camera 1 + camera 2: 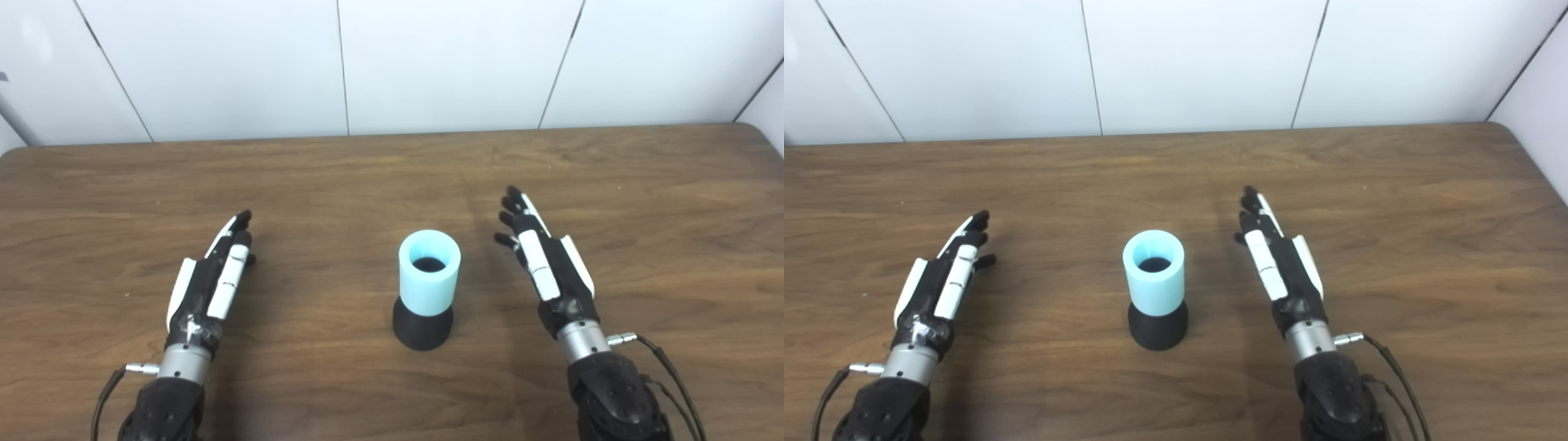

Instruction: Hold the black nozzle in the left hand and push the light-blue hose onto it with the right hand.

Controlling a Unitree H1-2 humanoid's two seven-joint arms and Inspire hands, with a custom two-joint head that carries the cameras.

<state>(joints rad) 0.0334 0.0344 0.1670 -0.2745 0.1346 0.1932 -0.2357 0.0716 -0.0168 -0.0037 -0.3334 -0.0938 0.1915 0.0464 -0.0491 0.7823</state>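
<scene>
Upright at the middle of the wooden tabletop (pixel 643 196): light-blue hose (pixel 429 272) seated over black nozzle (pixel 422 329), open end up. To its left, well apart, left hand (pixel 211 278) lying flat, fingers stretched out and slightly apart, grasping nothing. To its right, nearer but not touching, right hand (pixel 545 257) likewise extended, fingers spread, empty.
</scene>
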